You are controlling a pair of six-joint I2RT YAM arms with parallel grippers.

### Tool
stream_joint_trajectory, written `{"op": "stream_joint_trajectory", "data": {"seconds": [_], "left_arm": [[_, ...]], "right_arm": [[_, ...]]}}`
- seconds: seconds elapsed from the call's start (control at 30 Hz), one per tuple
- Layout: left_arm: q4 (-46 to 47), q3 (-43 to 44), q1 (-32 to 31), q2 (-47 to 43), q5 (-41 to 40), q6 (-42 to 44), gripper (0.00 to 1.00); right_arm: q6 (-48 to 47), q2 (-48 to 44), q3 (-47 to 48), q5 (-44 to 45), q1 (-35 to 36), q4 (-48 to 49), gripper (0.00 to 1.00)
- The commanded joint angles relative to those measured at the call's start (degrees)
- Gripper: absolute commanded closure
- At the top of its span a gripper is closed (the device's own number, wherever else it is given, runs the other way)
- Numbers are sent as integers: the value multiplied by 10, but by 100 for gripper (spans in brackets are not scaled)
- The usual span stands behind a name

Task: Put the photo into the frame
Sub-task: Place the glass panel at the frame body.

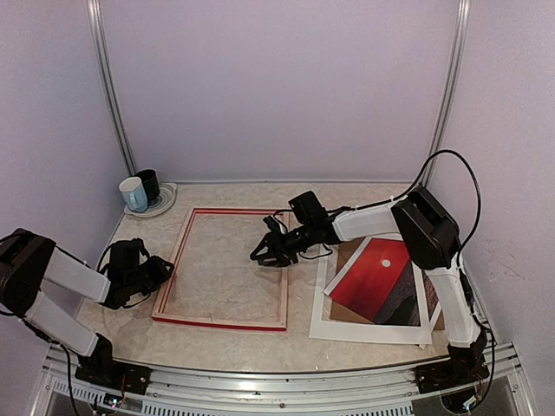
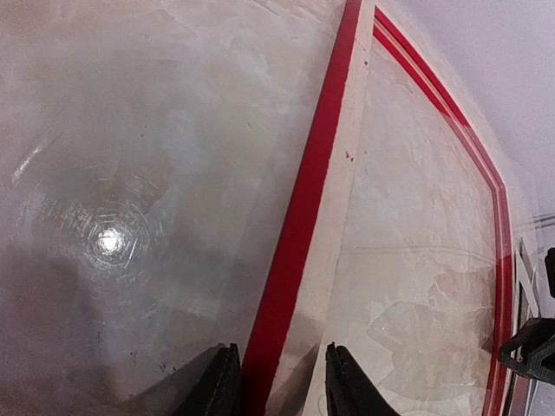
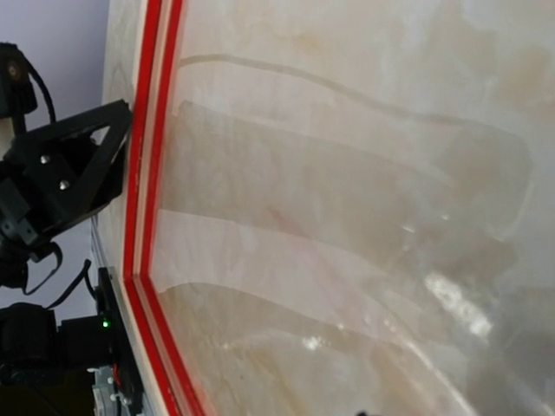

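The frame [image 1: 222, 322], red-faced with pale wood sides, lies on the table in front of the arms. My left gripper [image 1: 160, 270] sits at its left rail. In the left wrist view the jaws [image 2: 279, 383] close on that rail [image 2: 299, 217], one finger on each side. My right gripper [image 1: 264, 253] reaches across the frame's right rail, and I cannot make out how its jaws stand. Its wrist view shows the frame's far red rail [image 3: 143, 173] and a glossy pane. The photo [image 1: 373, 277], a red sunset print, lies to the right, outside the frame.
Under the photo are a white mat border [image 1: 347, 331] and a brown backing board [image 1: 349, 251]. Two mugs [image 1: 139, 189] stand on a plate at the back left corner. Purple walls close in on three sides.
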Motion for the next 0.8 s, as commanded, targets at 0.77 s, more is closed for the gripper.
{"op": "stream_joint_trajectory", "data": {"seconds": [0.77], "left_arm": [[-43, -9, 1, 14, 20, -1, 65]], "right_arm": [[-103, -32, 41, 103, 8, -210, 53]]}}
